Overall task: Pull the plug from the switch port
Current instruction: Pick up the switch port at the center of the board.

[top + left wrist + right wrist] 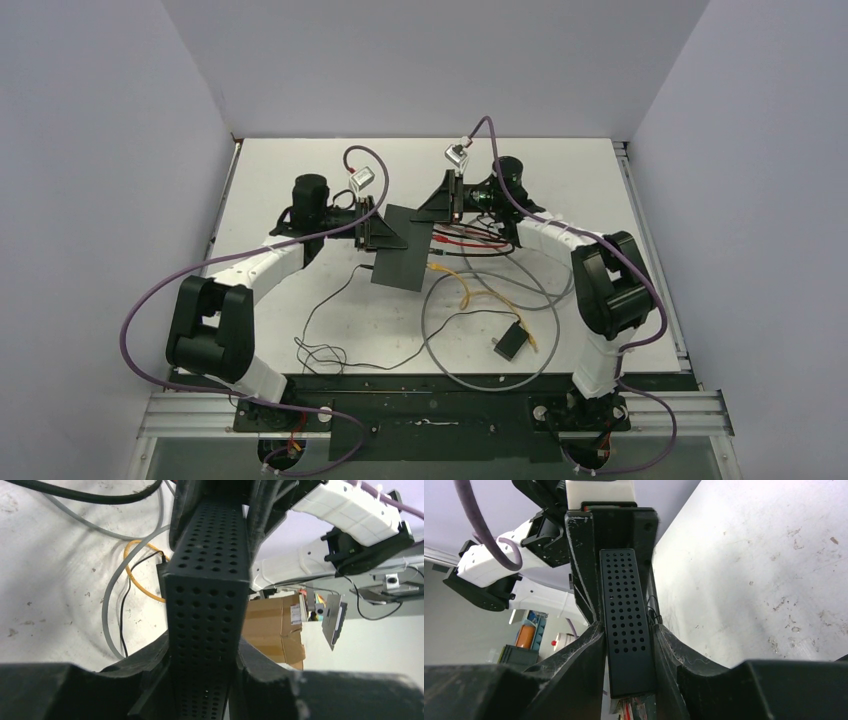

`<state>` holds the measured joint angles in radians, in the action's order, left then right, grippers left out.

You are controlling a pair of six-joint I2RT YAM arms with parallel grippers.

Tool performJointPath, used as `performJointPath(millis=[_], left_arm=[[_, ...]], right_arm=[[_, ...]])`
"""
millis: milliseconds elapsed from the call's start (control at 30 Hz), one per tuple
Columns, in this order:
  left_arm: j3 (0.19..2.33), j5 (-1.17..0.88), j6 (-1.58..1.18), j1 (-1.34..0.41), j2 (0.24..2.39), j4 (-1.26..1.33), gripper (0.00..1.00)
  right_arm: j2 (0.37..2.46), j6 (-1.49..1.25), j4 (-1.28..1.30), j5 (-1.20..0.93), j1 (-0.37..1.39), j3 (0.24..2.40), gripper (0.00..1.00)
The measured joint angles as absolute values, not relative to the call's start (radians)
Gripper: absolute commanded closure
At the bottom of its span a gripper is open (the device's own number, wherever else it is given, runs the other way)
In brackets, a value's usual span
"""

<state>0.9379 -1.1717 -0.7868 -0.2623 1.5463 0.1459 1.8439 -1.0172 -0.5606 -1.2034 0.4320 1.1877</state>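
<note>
– At mid-tabletop, where is the switch located, and how is it held?

– The switch is found between the two arms, with its broad black face turned toward the overhead camera. It is gripped from both sides. The left claw is clenched on its left side and the right claw on its far right corner. In each wrist view a perforated narrow side is seen pinched between the fingers. Whether the near edge rests on the tabletop cannot be told.

– Which plug is concerned?

– Red cables and a yellow cable are seen running up to the right long edge. Whether each is seated in a port cannot be told from above. A grey cable loop and a small black adapter block lie nearer the arm bases, apart from the switch.

– Which step is in hand?

– The switch is judged to be in the securing step. No plug is grasped, so extraction is not yet begun.

– What is required next?

– One claw should be released and brought to the plug body, not the cord, while the switch is clamped by the other. A latch tab, if fitted, will likely need pressing. The pull should be directed straight along the port axis, away from the switch edge.
</note>
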Motion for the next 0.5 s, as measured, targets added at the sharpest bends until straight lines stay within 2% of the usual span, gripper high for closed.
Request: performJointPath(millis=[100,133,233,333,400,500], left_arm=[[0.940,-1.181,-0.810,-0.267,1.545,0.181,1.00],[0.940,-1.182,-0.816,-0.267,1.545,0.183,1.00],[0.940,-1.182,-0.828,-0.267,1.545,0.187,1.00],[0.944,-1.166,-0.825,-0.267,1.545,0.163,1.00],[0.947,-1.140,-0.814,-0.265,1.545,0.120,1.00],[0.947,-1.104,-0.780,-0.256,1.545,0.056,1.00]], right_arm=[[1.835,-1.031,-0.570,-1.213,0.427,1.188,0.91],[1.832,-1.030,-0.570,-1.213,0.427,1.188,0.85],[1.828,-1.025,-0.563,-1.208,0.427,1.188,0.52],[1.819,-0.984,-0.521,-1.172,0.425,1.189,0.27],[1.808,-0.939,-0.467,-1.144,0.425,1.192,0.18],[1.782,-0.831,-0.329,-1.084,0.417,1.232,0.09]])
